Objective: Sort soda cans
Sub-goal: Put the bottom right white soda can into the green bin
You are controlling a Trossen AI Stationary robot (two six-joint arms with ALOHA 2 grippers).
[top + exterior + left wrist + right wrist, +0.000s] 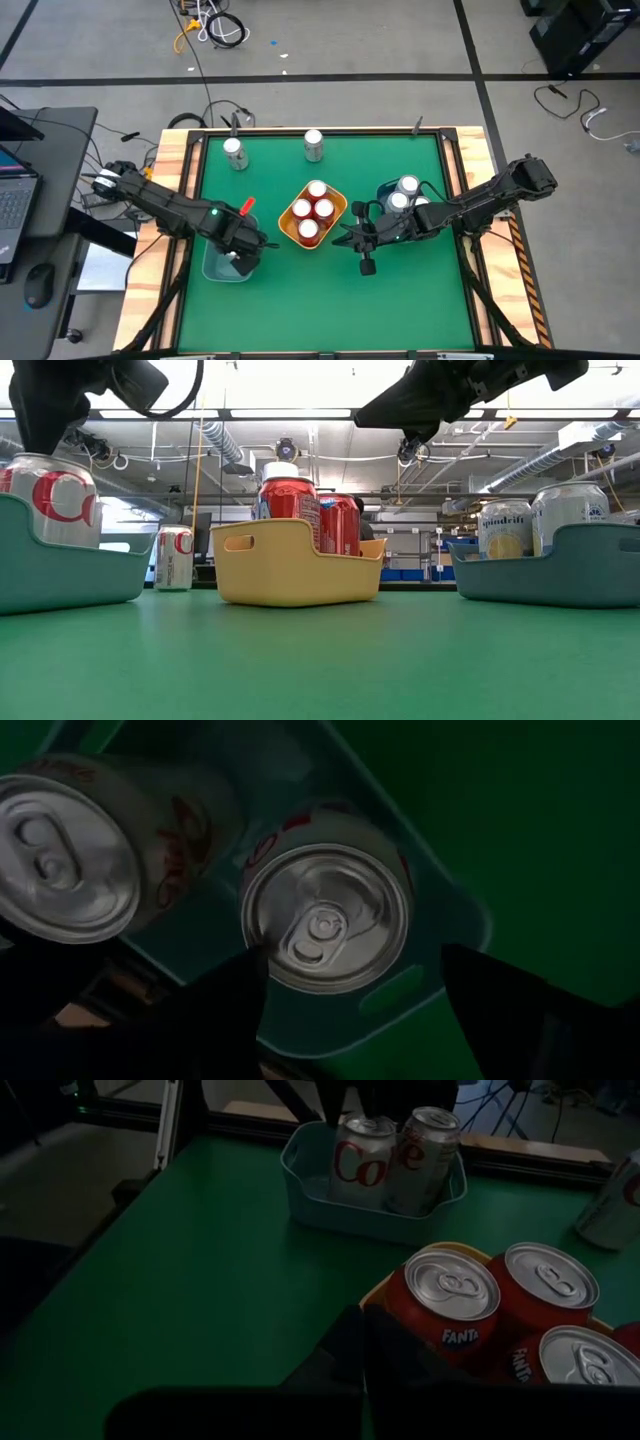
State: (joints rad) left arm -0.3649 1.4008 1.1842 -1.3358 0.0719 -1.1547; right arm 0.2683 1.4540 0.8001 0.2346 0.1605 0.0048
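Two silver-grey soda cans with red lettering stand upright in the translucent blue-grey bin [222,266] at the table's left. My left gripper [350,960] points down over the bin, open, its fingers on either side of one can [325,920]; the second can [65,855] stands beside it. Red soda cans [450,1295] fill the yellow bin [340,212] in the middle. Light cans [505,528] stand in the right bin [384,190]. Two more silver cans [235,153] [314,145] stand on the green table near its far edge. My right gripper [365,255] hovers shut beside the yellow bin. My left gripper comes from above, its open fingers around the top of the can that stands on the bin's floor. One finger [235,990] stands right at the can's rim [258,952]; whether it touches, I cannot tell. The other finger [480,990] is clear of it.
Wooden rails [180,200] frame the green table [300,310], with free room along the near side. A desk with a laptop [15,195] and a mouse stands left of the table. Cables lie on the floor beyond the far edge.
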